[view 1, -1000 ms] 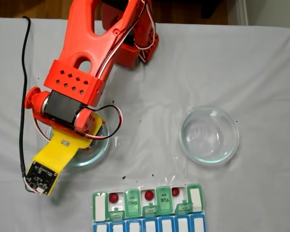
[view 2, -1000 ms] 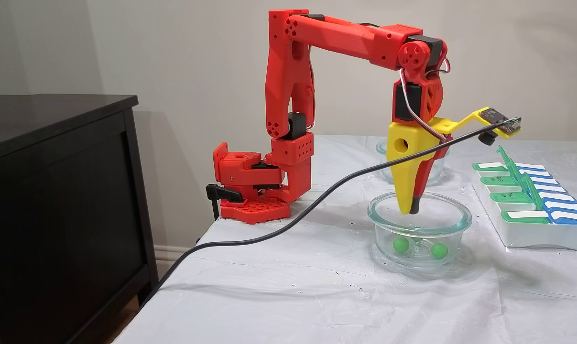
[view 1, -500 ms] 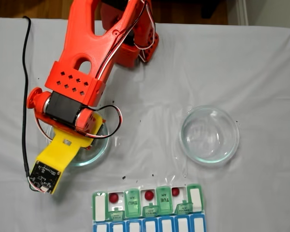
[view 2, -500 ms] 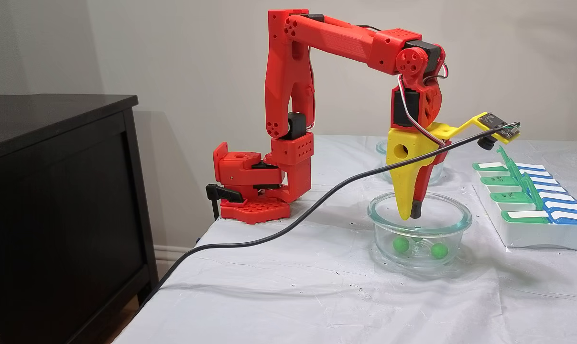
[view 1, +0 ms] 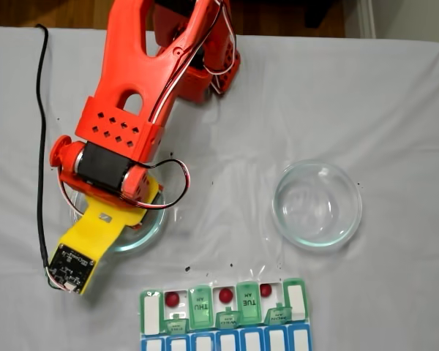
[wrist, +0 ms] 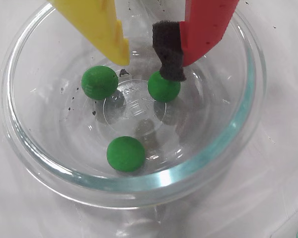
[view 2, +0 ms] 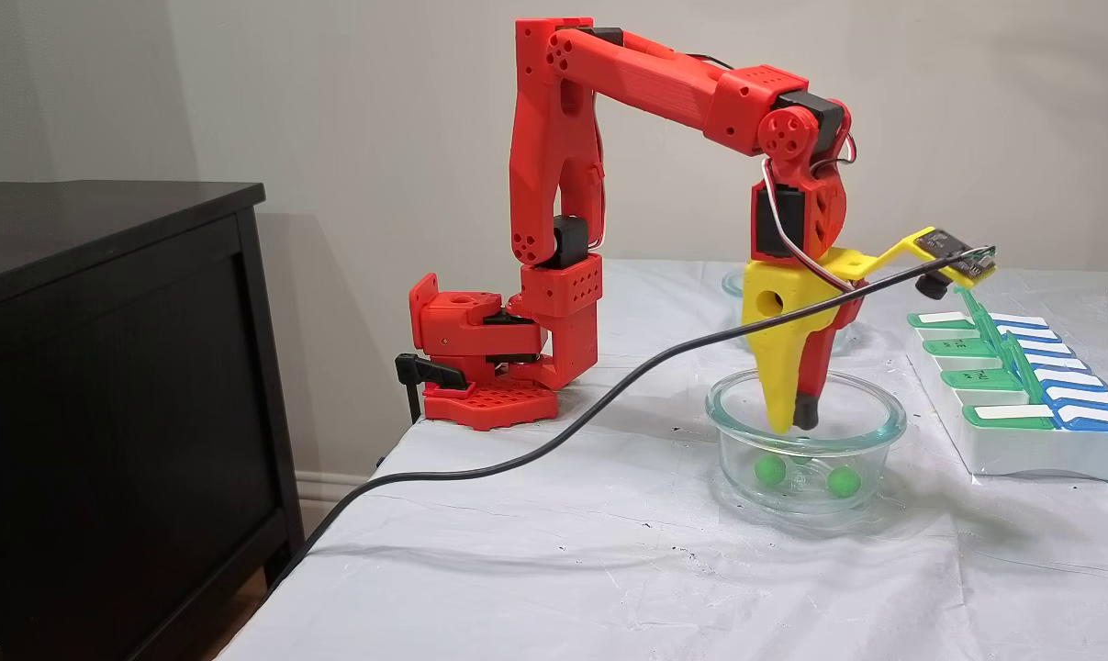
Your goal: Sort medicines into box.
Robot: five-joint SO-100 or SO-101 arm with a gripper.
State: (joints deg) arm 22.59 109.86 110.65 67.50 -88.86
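Three green medicines (wrist: 100, 82) (wrist: 163, 87) (wrist: 125, 153) lie in a round glass dish (wrist: 228, 144). My gripper (wrist: 147, 68) hangs open just inside the dish, nothing between its yellow finger and black-padded red finger. The red finger's pad (wrist: 170, 54) is just above the right-hand pill. In a fixed view from the side, the gripper (view 2: 792, 424) dips below the dish rim (view 2: 728, 397), above two green pills (view 2: 770, 469) (view 2: 844, 480). The box (view 1: 199, 306) sits at the table's near edge with three red medicines (view 1: 173, 298) (view 1: 224, 295) (view 1: 265, 290) in open compartments; it also stands at the right (view 2: 1022, 450).
A second, empty glass dish (view 1: 278, 197) stands right of the arm. A black cable (view 2: 517, 454) runs from the wrist camera off the table's left side. A dark cabinet (view 2: 104, 367) stands beyond the table edge. Tiny black specks dot the white cloth.
The gripper has sunk a little deeper into the dish of green pills. Pills and box have not moved.
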